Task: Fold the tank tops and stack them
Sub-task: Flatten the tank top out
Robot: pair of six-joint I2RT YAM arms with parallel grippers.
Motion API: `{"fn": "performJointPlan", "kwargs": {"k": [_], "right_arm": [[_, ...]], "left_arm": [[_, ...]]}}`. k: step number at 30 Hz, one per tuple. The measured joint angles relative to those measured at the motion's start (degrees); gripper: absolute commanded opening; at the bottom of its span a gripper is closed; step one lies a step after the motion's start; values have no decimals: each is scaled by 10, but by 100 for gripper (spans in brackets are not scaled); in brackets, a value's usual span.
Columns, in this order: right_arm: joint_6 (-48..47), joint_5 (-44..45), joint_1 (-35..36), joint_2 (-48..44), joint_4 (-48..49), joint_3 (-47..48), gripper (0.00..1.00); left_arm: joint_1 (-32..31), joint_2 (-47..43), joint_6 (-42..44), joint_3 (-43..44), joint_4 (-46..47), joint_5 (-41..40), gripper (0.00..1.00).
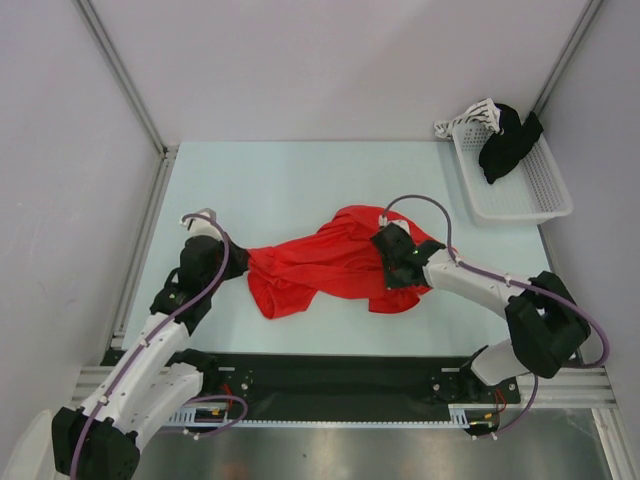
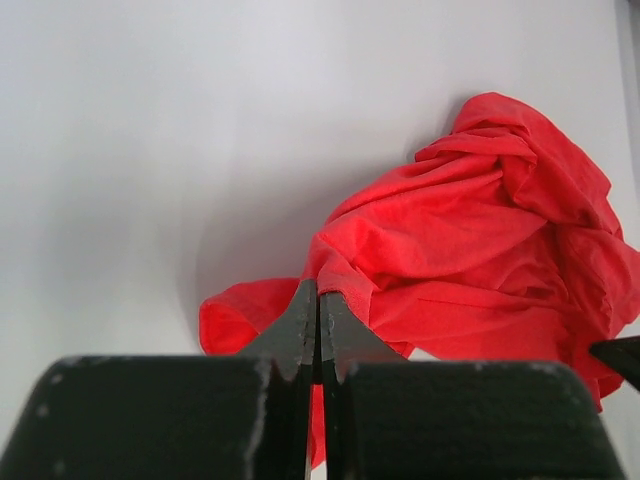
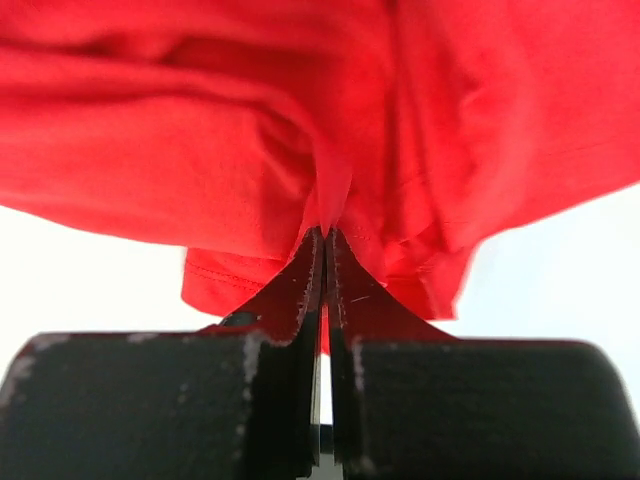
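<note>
Pinching the red tank top [image 1: 320, 262]: left gripper [image 2: 318, 292] and right gripper [image 3: 325, 236].

Bright, even, diffuse light; faint soft shadow on table [image 2: 200, 150] left of red tank top [image 2: 480, 250] in left wrist view; right wrist pic soft-focus up close w/ blown-out white bkgd; top view sharp.

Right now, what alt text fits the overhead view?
A crumpled red tank top lies on the table, pinched by the left gripper at its left end and the right gripper at its right side. A white basket in the far right corner holds a black cloth.
</note>
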Motion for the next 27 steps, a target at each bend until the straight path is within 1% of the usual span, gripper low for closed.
{"fn": "performJointPlan", "kwargs": {"k": [3,7,8,10,12,14,16,20,23,27], "right_arm": [[-7,5,-29,-24,-21,37,0],[-21,-9,-123,-87,-32,115,0],[-25,-16,-152,-105,-32,144,0],[-31,-28,-186,-130,-30,184,0],[-38,-37,-204,-156,-30,232,0],[-43,-50,-207,-182,-35,273,0],[-49,-67,-207,-215,-35,304,0],[-49,-108,-206,-306,-39,340,0],[-49,-153,-206,-371,-43,384,0],[-49,-215,-206,-429,-42,476,0]], "left_arm": [[0,9,0,9,0,0,0],[0,55,0,51,-10,0,0],[0,77,0,75,-16,0,0],[1,117,4,129,-40,0,0],[2,144,6,189,-66,0,0],[4,144,14,240,-85,2,0],[5,121,25,285,-97,10,0],[5,40,56,379,-137,31,0],[5,-21,83,464,-162,51,0],[5,-88,115,567,-197,61,0]]}}
